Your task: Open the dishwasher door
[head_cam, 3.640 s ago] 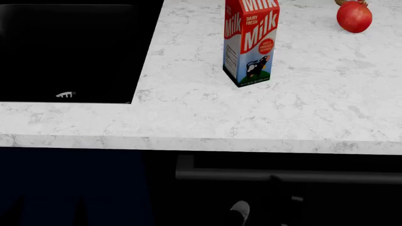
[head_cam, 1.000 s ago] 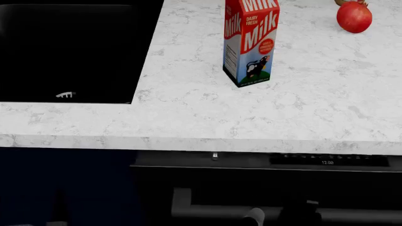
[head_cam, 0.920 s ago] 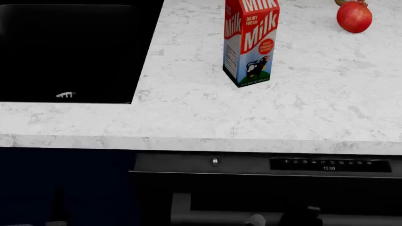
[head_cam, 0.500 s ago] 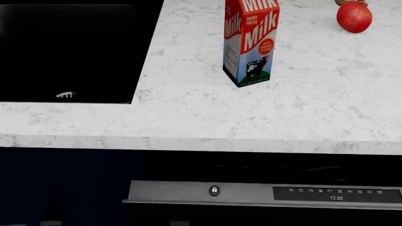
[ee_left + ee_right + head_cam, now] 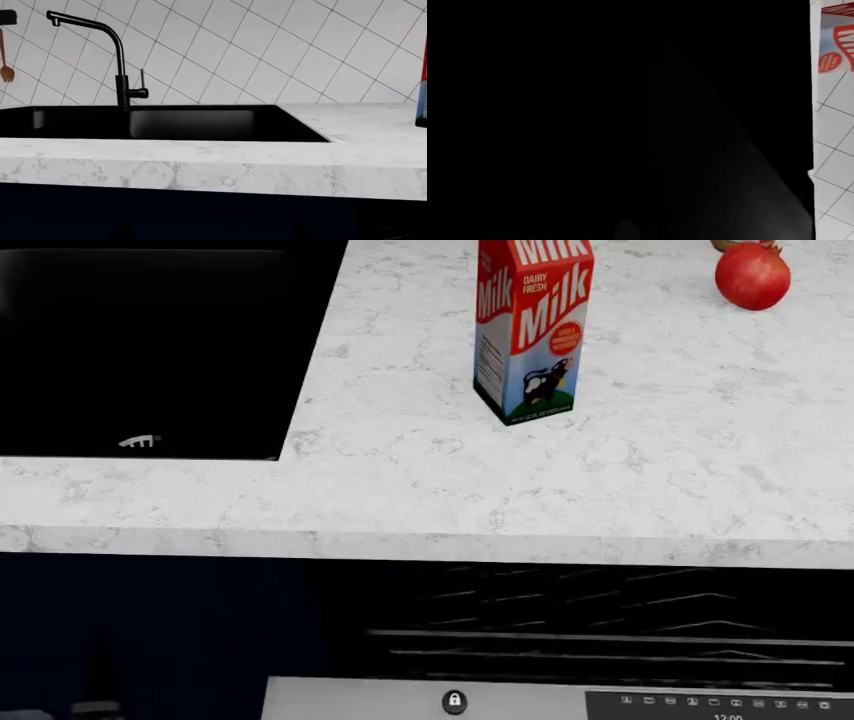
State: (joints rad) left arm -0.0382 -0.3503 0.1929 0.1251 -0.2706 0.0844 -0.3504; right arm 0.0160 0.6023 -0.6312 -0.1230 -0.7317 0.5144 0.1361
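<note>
The dishwasher door (image 5: pixel 534 702) hangs partly open below the counter. Only its silver-grey top edge shows in the head view, with a lock icon (image 5: pixel 454 701) and a row of buttons (image 5: pixel 721 704). Its bar handle is out of view. Wire racks (image 5: pixel 587 632) show in the dark opening above the edge. My left gripper (image 5: pixel 213 235) shows as two dark fingertips (image 5: pixel 123 232) set wide apart, empty, facing the navy cabinet front under the sink. The right wrist view is almost all black, with one faint fingertip (image 5: pixel 626 231). Only the left gripper shows in the head view.
A milk carton (image 5: pixel 531 330) and a red fruit (image 5: pixel 753 275) stand on the white marble counter (image 5: pixel 427 490). A black sink (image 5: pixel 147 350) with a black tap (image 5: pixel 120 60) is at the left. Navy cabinet fronts (image 5: pixel 147 630) adjoin the dishwasher.
The door's top edge has swung out and down from under the counter. The racks have come into view. The bar handle and the gripper on it have dropped out of the head view.
</note>
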